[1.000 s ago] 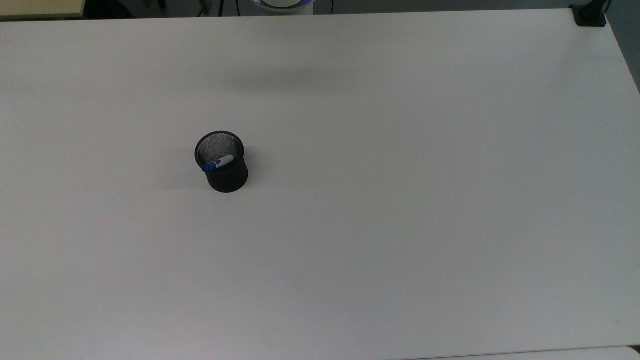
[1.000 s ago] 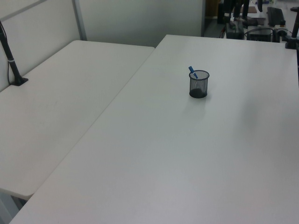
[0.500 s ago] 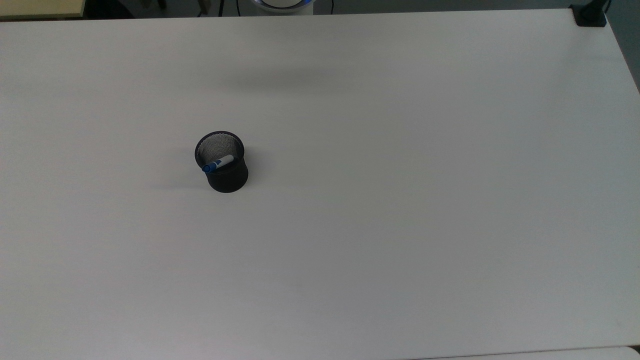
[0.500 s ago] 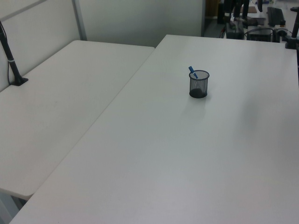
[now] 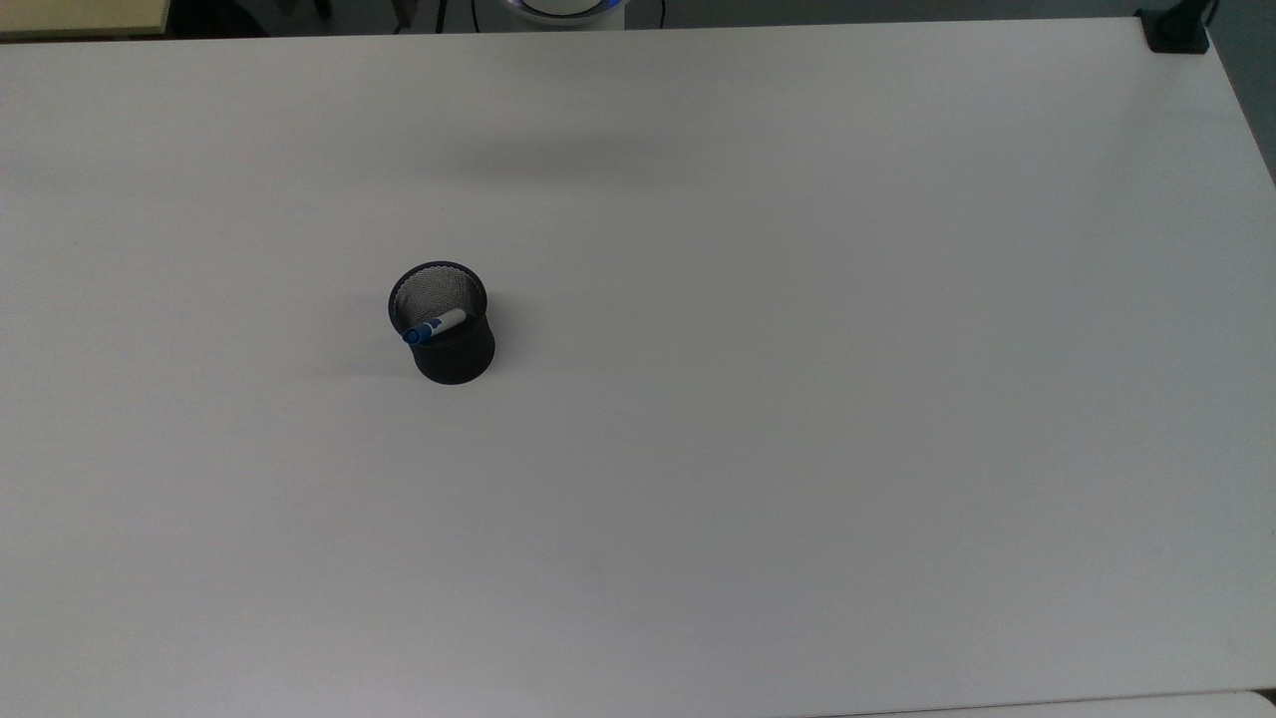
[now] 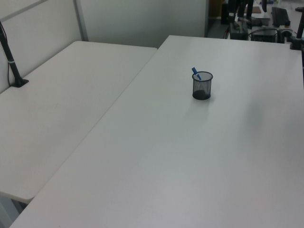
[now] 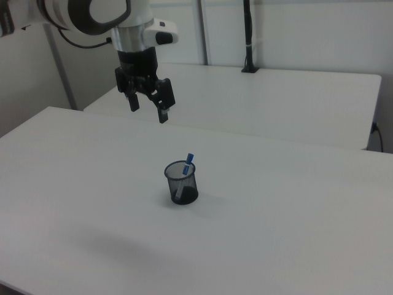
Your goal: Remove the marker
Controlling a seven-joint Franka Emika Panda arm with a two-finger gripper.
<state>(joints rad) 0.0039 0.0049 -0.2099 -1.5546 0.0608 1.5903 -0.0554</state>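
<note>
Nothing is done yet. The marker [image 7: 188, 162] stands tilted inside the black mesh cup [image 7: 182, 183] on the white table [image 7: 295, 215], blue cap leaning on the rim and poking above it. Your gripper [image 7: 147, 104] hangs high above the table, well apart from the cup, fingers spread and holding nothing. You have the whole job left: approach, descend, grasp the cap end, lift clear.
</note>
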